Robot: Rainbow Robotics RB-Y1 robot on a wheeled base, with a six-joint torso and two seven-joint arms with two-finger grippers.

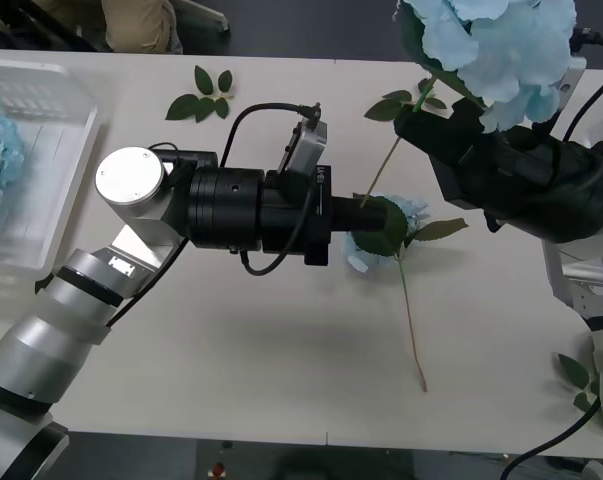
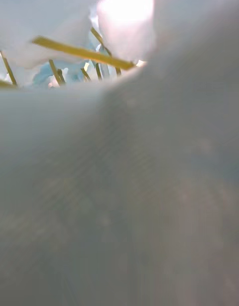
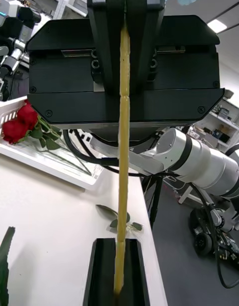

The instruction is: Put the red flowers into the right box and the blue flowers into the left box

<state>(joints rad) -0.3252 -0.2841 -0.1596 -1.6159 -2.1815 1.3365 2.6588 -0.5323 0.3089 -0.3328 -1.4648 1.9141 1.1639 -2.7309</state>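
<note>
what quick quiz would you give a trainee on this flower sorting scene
1. True or false: the left gripper and the right gripper both clamp the stem of one blue flower.
2. What lies in the right box? A. red roses B. blue flowers C. leaf sprigs
3. Fill in: a second blue flower lies on the ___.
Key: 1 true; 2 A; 3 table.
</note>
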